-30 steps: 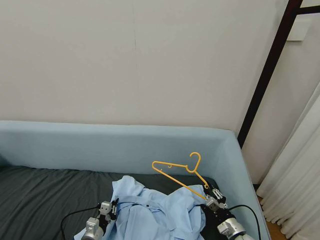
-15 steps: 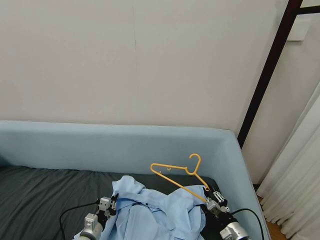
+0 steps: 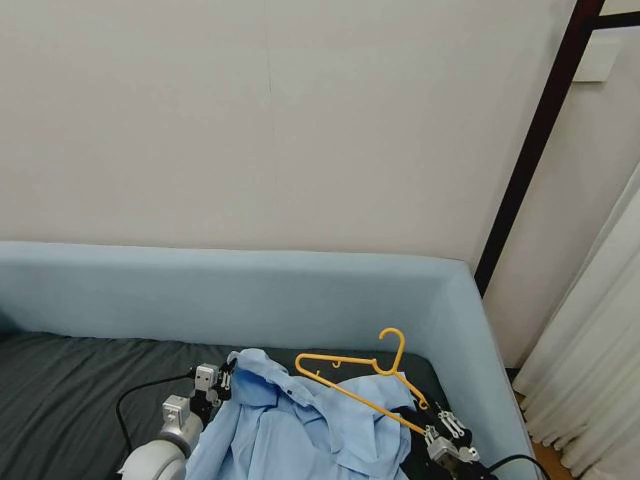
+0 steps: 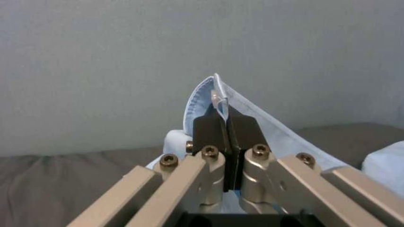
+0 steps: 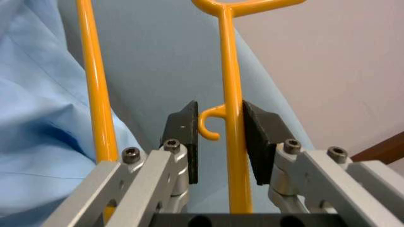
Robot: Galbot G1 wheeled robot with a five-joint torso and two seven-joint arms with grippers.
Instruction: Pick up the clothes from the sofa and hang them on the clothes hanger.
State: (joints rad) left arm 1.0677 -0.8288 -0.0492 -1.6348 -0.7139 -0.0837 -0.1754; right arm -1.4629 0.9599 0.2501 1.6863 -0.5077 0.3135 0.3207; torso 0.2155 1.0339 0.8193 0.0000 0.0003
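The left claw (image 4: 225,116) is pinching its dark pads together on a raised edge of the light blue shirt (image 4: 200,101), and the cloth is standing up between them (collar or hem, I cannot tell which). Seen from the head camera, this claw is gripping the shirt at its upper left corner, and a black cable is looping away from its wrist. The rest of the shirt is lying in a crumpled heap on the dark grey seat cushion (image 3: 70,390), towards the right end of the sofa (image 3: 250,290).

The right claw (image 5: 220,113) is clamping the orange hanger (image 5: 232,71). One pad is pressing on the straight bar and the other is meeting the little side hook. From the head camera, the claw is holding the hanger by its right end, near the sofa's right arm. The hanger is tilting up to the left over the shirt, with its hook pointing up in front of the pale blue backrest.
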